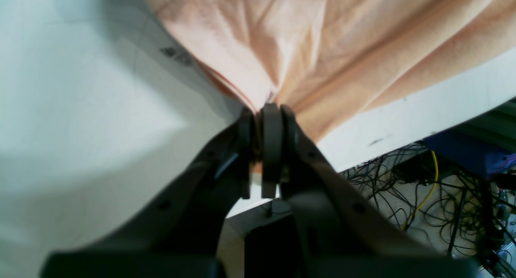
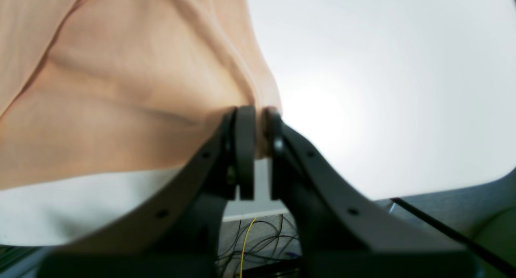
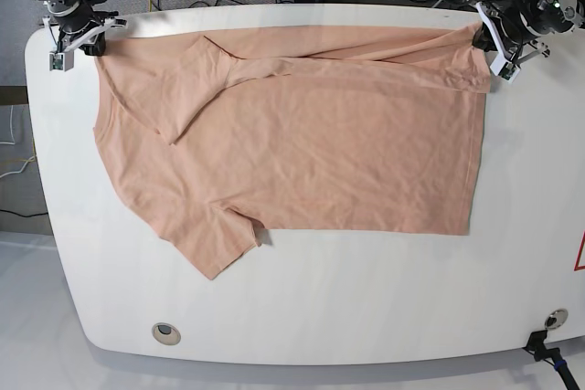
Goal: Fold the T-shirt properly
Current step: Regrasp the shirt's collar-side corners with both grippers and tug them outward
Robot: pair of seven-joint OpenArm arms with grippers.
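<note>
The salmon-peach T-shirt lies spread on the white table, neck end toward the left of the base view, one sleeve pointing to the front. Its far edge is folded over along the back. My left gripper is at the far right corner, shut on a bunched bit of the T-shirt, with the cloth pinched between its fingertips. My right gripper is at the far left corner, and its jaws are shut on the T-shirt's edge.
Cables lie on the floor past the table's far edge. Two round fittings sit near the front edge. A red mark shows at the right border.
</note>
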